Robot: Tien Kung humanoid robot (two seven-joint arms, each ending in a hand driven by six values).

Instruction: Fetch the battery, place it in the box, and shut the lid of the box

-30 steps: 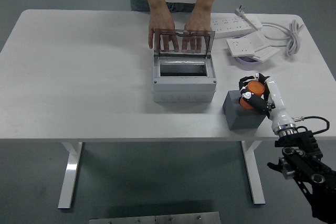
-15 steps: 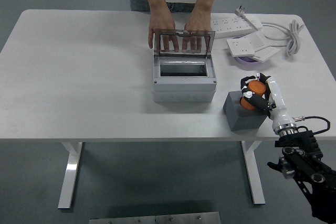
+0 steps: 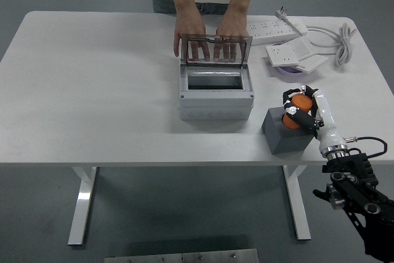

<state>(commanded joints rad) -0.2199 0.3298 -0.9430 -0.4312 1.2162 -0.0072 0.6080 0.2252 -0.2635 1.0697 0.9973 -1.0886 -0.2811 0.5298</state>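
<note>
The battery (image 3: 284, 135), an orange cylinder, is on a dark grey block at the table's front right edge. My right hand (image 3: 297, 110), white with black fingers, is at the block's top with its fingers curled round the battery. The grey box (image 3: 215, 98) stands at mid-table with its clear smoky lid (image 3: 218, 48) raised upright. A person at the far side has both hands (image 3: 184, 32) behind the lid, fingers showing through it. The box's inside looks dark and bare. My left arm is out of view.
A white power strip (image 3: 277, 27) lies at the back right, with white sockets (image 3: 295, 53) on a purple dish (image 3: 289, 71) and a coiled white cable (image 3: 341, 41). The white table's (image 3: 92, 90) near edge is just in front of the dark grey block.
My right hand has shifted very slightly right with the battery. The box, the lid and the person's hands have not moved.
</note>
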